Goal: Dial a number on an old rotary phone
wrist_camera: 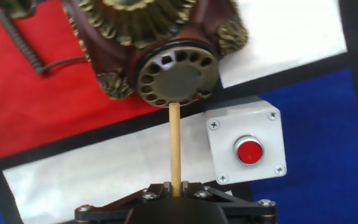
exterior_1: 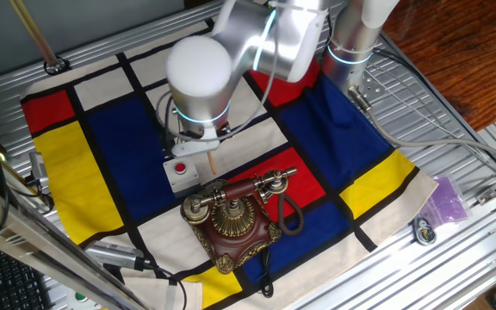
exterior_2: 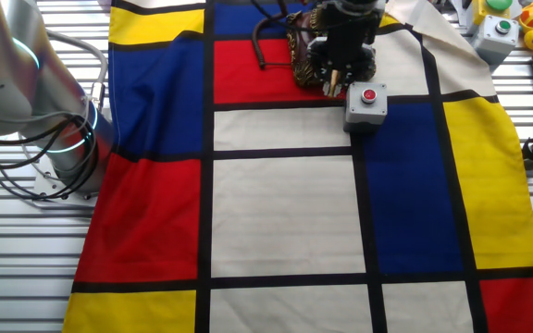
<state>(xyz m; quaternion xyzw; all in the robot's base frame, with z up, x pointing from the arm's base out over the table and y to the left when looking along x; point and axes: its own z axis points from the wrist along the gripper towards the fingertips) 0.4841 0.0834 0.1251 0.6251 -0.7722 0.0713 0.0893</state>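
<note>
Claw [exterior_2: 334,85] over phone [exterior_2: 305,57]

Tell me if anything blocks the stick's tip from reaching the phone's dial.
Nothing visible does. In the hand view the wooden stick held by the gripper points straight at the dial of the rotary phone. The grey button box sits off to one side.

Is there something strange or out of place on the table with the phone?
Nothing is spilled or broken. One unusual detail: the gripper holds a thin wooden stick, its tip at the dial of the old rotary phone. A grey box with red button sits beside it.
</note>
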